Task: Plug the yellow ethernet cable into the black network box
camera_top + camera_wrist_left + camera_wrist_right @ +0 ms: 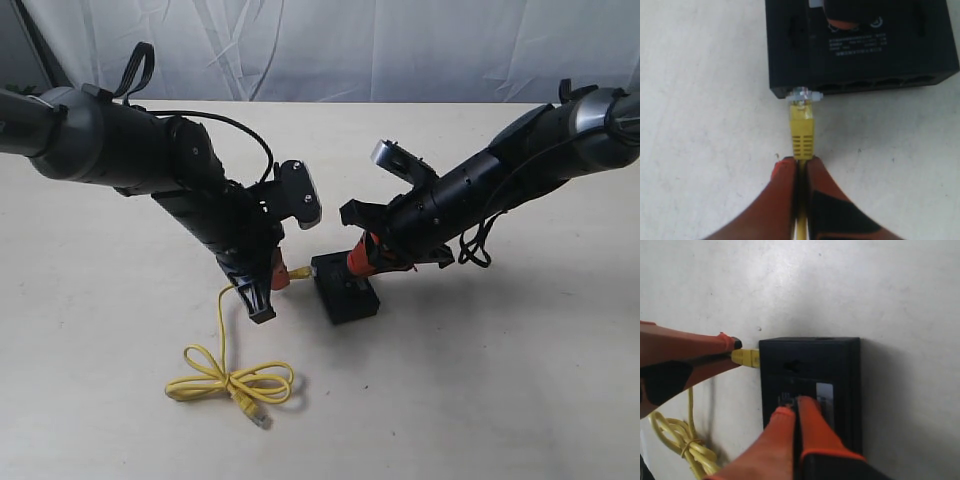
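Note:
The black network box (347, 292) lies flat at mid-table. My left gripper (283, 272) is shut on the yellow ethernet cable (802, 132) just behind its plug boot. The clear plug tip (802, 95) meets the end port on the box's (860, 55) side; how far it is in cannot be told. From the grip the cable runs down to a tied coil (232, 383) with a free plug near the front. My right gripper (794, 407) is shut with nothing between its fingers, and its tips rest on the box's (840, 365) top beside the white label (824, 391).
Both arms lean in over the middle of the beige table (500, 380). A white curtain (330, 45) hangs behind the table's far edge. The cable coil (682, 442) lies beside the left arm, toward the front.

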Controlling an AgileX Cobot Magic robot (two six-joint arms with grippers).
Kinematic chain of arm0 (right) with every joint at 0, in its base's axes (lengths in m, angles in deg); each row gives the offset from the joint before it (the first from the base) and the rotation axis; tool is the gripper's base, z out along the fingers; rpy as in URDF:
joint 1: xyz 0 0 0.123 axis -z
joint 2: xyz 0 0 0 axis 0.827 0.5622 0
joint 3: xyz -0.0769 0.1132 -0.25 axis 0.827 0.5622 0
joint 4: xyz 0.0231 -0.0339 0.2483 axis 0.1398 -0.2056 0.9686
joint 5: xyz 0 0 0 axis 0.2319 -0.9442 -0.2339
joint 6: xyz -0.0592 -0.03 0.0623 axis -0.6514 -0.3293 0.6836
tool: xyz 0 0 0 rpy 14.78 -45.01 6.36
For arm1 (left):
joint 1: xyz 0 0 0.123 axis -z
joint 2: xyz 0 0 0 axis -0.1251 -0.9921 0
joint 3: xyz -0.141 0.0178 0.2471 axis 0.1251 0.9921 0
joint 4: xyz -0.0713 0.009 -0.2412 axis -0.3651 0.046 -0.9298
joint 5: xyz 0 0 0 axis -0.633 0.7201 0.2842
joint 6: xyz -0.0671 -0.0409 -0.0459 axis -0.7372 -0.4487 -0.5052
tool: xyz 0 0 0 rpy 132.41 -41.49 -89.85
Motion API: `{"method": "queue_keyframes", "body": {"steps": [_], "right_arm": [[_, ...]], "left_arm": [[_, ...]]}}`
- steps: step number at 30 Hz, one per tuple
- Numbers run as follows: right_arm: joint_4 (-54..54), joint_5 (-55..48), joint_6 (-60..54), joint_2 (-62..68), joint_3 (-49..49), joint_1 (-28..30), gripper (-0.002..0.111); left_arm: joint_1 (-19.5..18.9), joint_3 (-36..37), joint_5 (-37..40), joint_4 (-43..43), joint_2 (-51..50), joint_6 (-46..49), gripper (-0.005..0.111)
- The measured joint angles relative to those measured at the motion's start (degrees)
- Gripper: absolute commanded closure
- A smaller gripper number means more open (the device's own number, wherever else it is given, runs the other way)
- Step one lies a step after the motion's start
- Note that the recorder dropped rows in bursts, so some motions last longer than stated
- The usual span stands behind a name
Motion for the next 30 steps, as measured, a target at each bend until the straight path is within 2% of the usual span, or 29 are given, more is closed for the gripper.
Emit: {"method": "queue_keyframes", "body": {"steps": [12,16,17,22,30], "right_arm": [[0.1,0.1,0.1,-0.6,0.0,0.0,0.108],[0.1,0.1,0.2,-2.6,0.0,0.1,0.108],[0.1,0.1,0.6,-3.0,0.0,0.3,0.108],[0.1,0.1,1.7,-4.8,0.0,2.3,0.108],[0.0,0.1,2.0,-5.7,0.0,3.1,0.108]], "left_arm": [[0.0,0.0,0.0,0.0,0.0,0.0,0.106],[0.0,0.0,0.0,0.1,0.0,0.0,0.095],[0.0,0.0,0.0,0.2,0.0,0.0,0.089],[0.0,0.0,0.0,0.4,0.0,0.0,0.072],[0.0,0.0,0.0,0.4,0.0,0.0,0.07]]}}
